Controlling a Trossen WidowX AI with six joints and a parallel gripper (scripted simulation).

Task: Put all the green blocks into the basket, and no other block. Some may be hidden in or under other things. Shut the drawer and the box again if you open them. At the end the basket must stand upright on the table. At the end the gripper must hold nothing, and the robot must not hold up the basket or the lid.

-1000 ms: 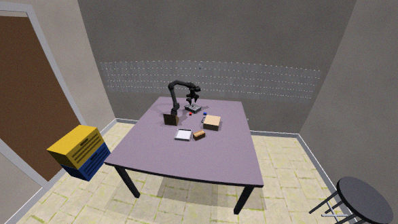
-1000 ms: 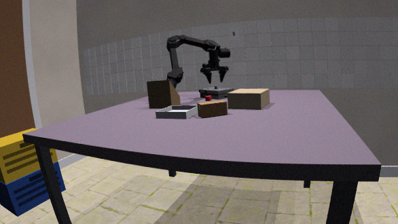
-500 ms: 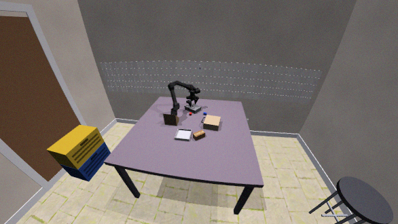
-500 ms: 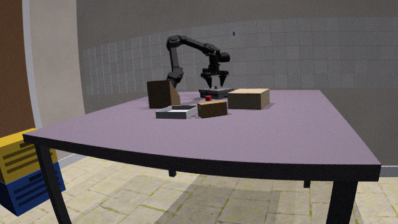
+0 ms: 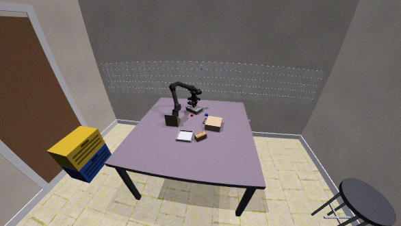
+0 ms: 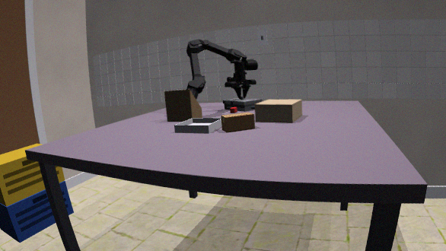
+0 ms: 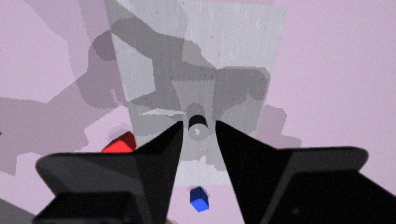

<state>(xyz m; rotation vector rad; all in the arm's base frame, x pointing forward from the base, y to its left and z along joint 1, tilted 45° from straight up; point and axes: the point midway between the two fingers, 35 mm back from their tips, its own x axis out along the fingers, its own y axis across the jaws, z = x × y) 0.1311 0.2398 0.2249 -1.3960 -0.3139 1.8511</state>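
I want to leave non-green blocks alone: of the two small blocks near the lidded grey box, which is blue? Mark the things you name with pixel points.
The one nearer the tan box point(image 5: 213, 123) point(image 6: 278, 110): that block point(image 5: 207, 114) point(image 7: 199, 199) is blue; the other point(image 5: 191, 115) point(image 6: 234, 109) point(image 7: 120, 144) is red.

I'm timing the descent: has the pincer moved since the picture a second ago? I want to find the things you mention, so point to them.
Yes: down in the exterior view, the pincer point(image 5: 194, 105) point(image 6: 243, 97) point(image 7: 199, 125) now being closer to the grey box point(image 5: 196, 111) point(image 6: 249, 106) point(image 7: 240, 32) below.
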